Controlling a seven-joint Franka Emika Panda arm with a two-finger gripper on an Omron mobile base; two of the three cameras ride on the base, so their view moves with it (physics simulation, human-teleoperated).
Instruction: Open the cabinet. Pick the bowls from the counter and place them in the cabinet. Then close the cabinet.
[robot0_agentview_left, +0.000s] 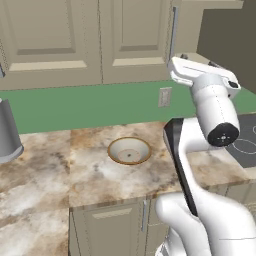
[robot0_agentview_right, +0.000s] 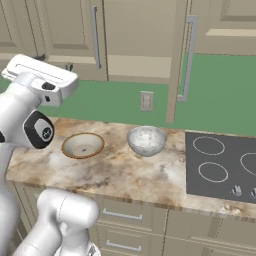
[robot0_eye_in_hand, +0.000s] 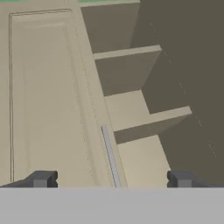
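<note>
Seeing the cabinet (robot0_agentview_right: 145, 40) with its right door swung out and both bowls, cream bowl (robot0_agentview_right: 83, 145) and grey bowl (robot0_agentview_right: 146, 140), on the counter (robot0_agentview_right: 135, 180), we keep the gripper (robot0_eye_in_hand: 111, 179) released, holding it up by the open door's handle.

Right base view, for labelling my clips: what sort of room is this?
Likely a simulated kitchen: a marbled beige stone counter, a dark stovetop with ring marks and beige panelled wall cabinets above two small bowls.
</note>
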